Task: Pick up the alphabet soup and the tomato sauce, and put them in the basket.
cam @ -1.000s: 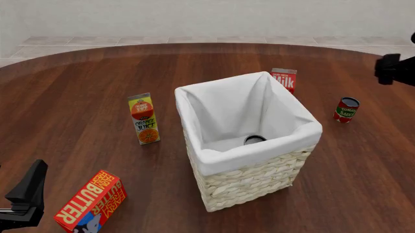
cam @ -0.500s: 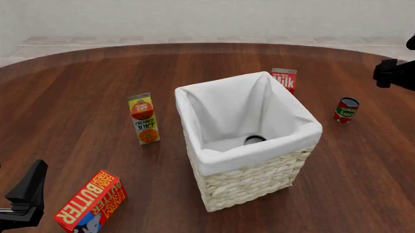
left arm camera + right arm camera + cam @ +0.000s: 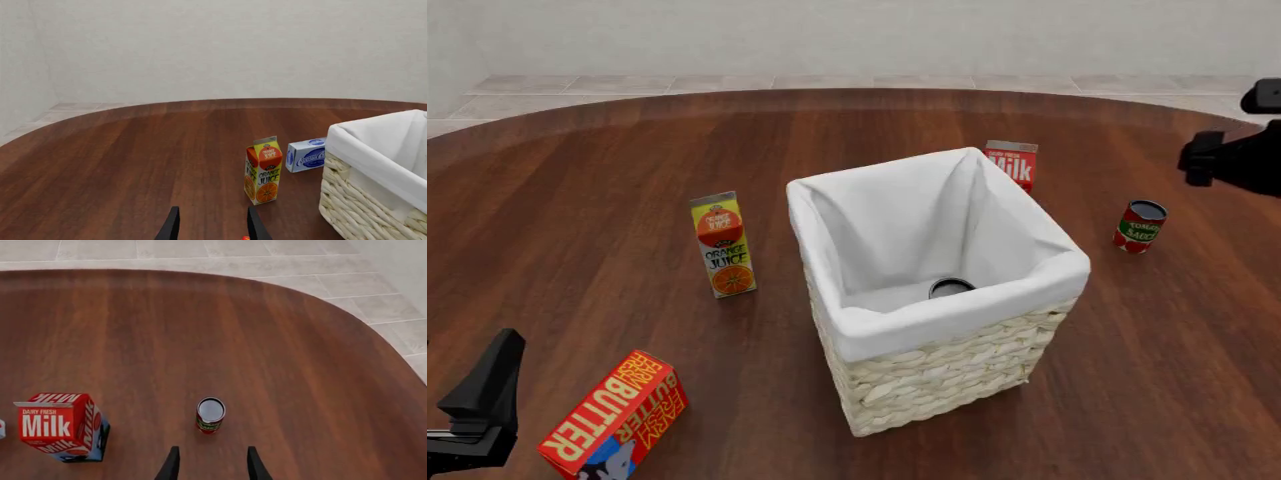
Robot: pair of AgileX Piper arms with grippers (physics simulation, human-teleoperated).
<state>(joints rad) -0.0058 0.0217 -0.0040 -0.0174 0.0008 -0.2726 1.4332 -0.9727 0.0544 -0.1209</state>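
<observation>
The basket stands mid-table, wicker with a white lining; its corner also shows in the left wrist view. A dark round can top shows at its bottom, label hidden, so I cannot tell whether it is the alphabet soup. The tomato sauce stands upright to the right of the basket. In the right wrist view it stands just ahead of my open, empty right gripper, which hangs above it. My left gripper is open and empty at the near left.
An orange juice carton stands left of the basket. A milk carton stands behind it, left of the tomato sauce. A butter box lies near the left gripper. A cream cheese box sits beyond the basket.
My right gripper has moved a little down and to the left in the front view, closer to the tomato sauce. The left arm and all objects have not moved.
</observation>
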